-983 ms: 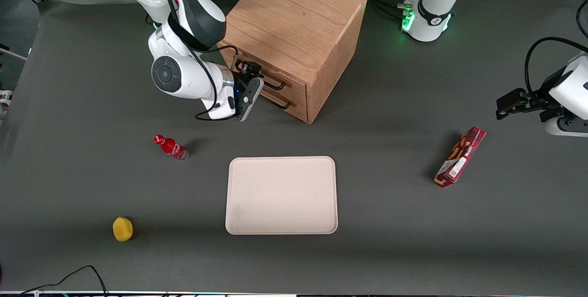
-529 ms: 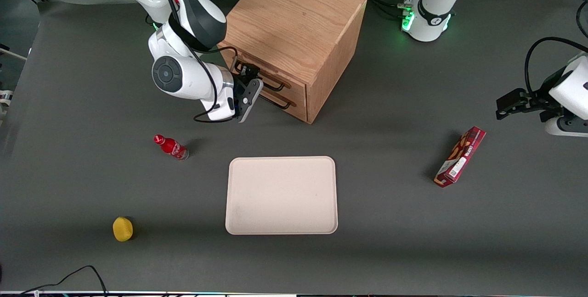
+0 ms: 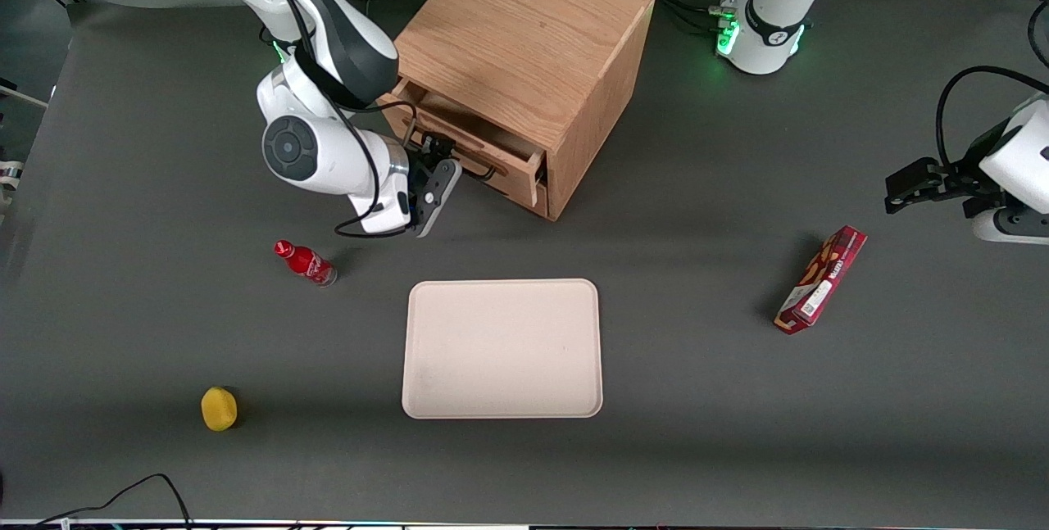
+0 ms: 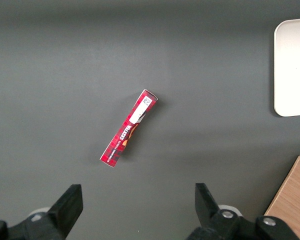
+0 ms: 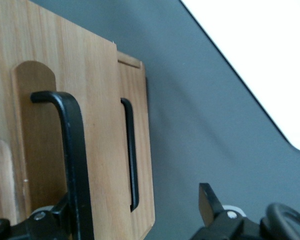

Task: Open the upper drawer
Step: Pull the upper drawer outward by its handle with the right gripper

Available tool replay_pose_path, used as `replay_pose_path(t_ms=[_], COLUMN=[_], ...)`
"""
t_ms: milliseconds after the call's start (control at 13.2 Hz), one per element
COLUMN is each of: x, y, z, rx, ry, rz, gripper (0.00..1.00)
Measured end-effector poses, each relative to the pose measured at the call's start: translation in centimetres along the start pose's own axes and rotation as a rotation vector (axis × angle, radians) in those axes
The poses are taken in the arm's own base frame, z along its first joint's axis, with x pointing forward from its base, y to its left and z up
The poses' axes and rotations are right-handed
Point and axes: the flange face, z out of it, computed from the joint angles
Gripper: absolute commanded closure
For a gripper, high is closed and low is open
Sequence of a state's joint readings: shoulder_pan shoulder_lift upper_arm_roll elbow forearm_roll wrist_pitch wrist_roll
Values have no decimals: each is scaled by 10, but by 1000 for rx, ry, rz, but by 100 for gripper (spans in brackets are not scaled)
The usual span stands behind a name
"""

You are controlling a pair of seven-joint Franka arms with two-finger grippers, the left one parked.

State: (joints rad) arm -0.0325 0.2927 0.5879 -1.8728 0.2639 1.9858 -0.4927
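The upper drawer (image 3: 471, 149) of the light oak cube cabinet (image 3: 524, 38) is now standing partly out of the cabinet's front, its wooden face proud of the matching bottom drawer (image 3: 524, 190) beneath it; half a second ago both fronts were lying flush — so the pull is under way and working. The right arm's gripper (image 3: 438, 155) is sitting just in front of the cabinet, at the long black bar handle (image 5: 72, 165) of that upper drawer; its jaws are hooked around the bar, though I cannot tell how tightly they are closing on it. In the right wrist view the bar is running between them, with the lower handle (image 5: 131, 155) beside it. The opening is looking shallow as yet — more travel away from the cabinet seems needed; the grey table (image 3: 737, 432) in front of the cabinet is giving room for it.
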Motion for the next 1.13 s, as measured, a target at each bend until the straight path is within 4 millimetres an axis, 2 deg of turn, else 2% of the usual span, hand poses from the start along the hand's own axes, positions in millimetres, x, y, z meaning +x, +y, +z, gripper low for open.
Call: replay_pose_path(t_ms=[227,529,1134], x=[6,9,12], y=[26,49,88], z=[-7,-7,-27], rx=[-26,-44,-57], ry=[7,-3,-24], rz=[4,7,11], gripper=[0,0,0])
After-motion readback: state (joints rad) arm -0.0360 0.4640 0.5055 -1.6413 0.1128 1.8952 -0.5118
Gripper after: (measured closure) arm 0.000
